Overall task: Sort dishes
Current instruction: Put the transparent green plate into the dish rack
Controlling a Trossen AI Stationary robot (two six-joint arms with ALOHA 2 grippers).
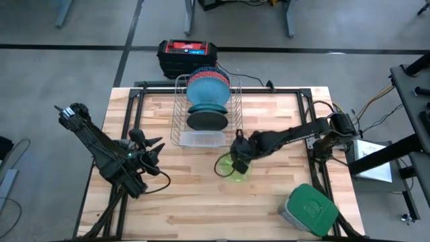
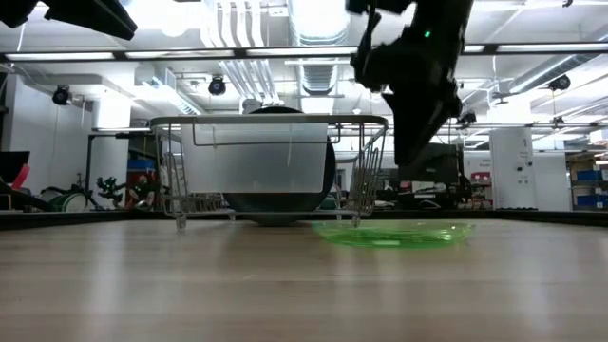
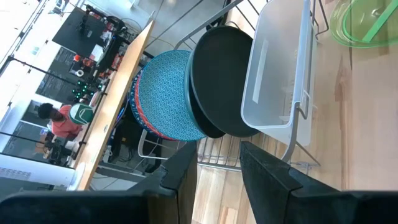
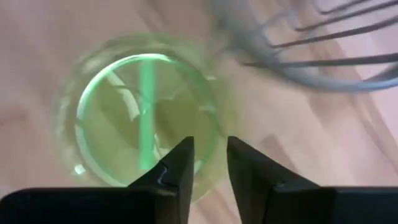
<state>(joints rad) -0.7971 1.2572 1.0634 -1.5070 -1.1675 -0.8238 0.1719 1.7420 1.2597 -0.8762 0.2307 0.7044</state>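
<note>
- Hovering over the neon-green dish, our right gripper sits just in front of the wire rack near the middle of the table.
- From the right wrist view, we see the fingers narrowly apart, with the green dish's near rim just below the gap, and we cannot tell whether they touch it.
- The low view shows the dish lying flat on the tabletop, shallow and wide, with the right gripper above it, so we judge nothing is lifted yet.
- Here's the relation that matters: the dish lies directly beneath the right claw, slightly toward the front edge, and being round it has no long axis, so any rim grab should do.
- We'd call the right arm far nearer; our left gripper waits toward the left edge, well apart from the dish, its fingers parted and holding nothing.
- Already standing in the rack: a blue-patterned plate, a red-patterned plate behind it, and a dark plate in front.
- A clear plastic tub hangs on the rack's front side.
- A grey container with a green lid rests at the front right corner.
</note>
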